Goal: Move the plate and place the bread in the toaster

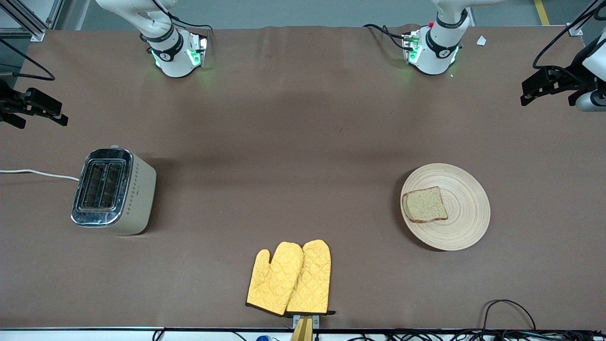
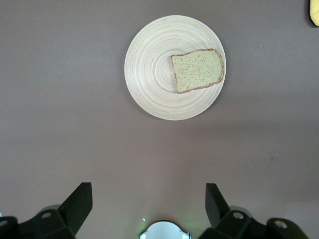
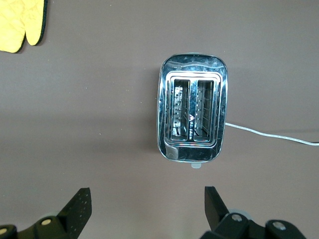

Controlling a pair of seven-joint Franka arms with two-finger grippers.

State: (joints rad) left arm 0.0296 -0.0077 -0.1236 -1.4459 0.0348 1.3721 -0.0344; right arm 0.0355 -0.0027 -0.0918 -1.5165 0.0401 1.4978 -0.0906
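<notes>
The plate (image 1: 466,222), toward the left arm's end, holds the brownish bread (image 1: 424,205); the toaster (image 1: 113,191) slots seem empty. Left gripper (image 1: 532,92) and right gripper (image 1: 47,113) hover, jaws wide, empty.

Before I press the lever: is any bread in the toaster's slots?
No, both slots of the toaster are empty; the bread lies on the plate.
</notes>
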